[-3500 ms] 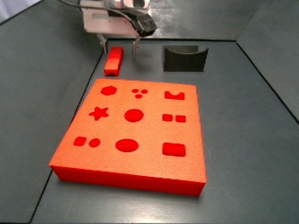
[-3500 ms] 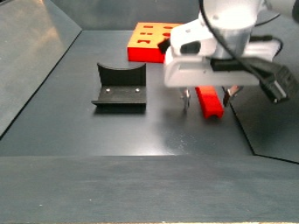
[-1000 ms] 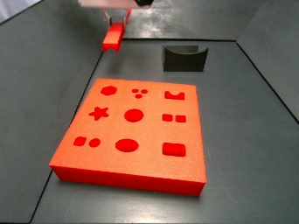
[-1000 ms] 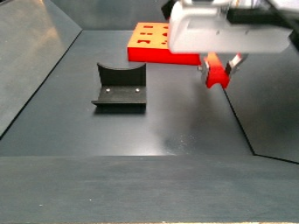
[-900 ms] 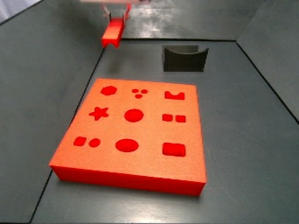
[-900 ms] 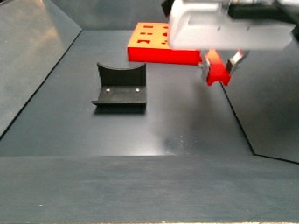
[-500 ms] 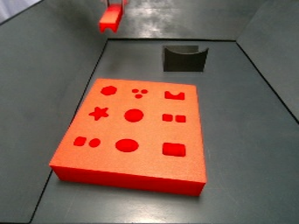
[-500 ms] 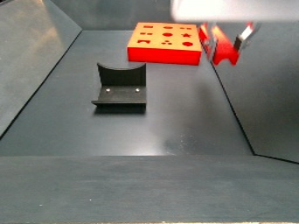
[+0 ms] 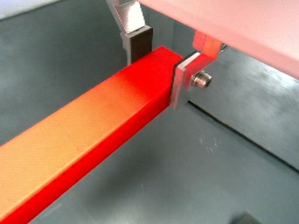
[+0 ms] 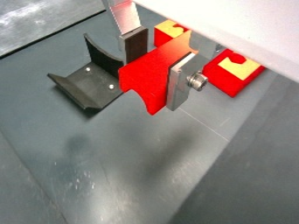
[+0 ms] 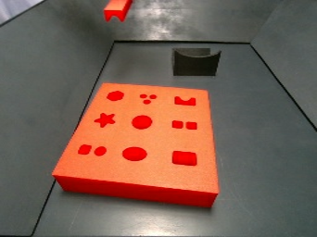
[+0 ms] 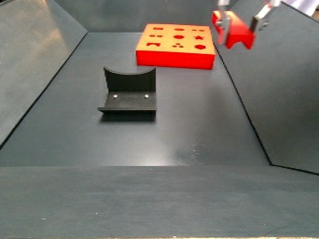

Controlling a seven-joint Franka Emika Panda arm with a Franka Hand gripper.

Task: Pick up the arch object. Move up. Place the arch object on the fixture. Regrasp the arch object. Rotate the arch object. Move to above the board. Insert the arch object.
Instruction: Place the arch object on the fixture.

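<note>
I see the hand (image 10: 159,72) clamped on the arch object (image 10: 146,79); it hangs high above the surface (image 12: 174,149). The fixture (image 12: 127,93) sits apart from the board (image 11: 143,139).

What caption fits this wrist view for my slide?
Pincer shut on the arch object, held above the floor, with the fixture and board below.

We count one slim bright red arch bar (image 10: 145,80) (clamped between the gripper (image 10: 156,66) up high), one large flat red board (image 11: 143,139), one dark scooped fixture (image 12: 129,91).
</note>
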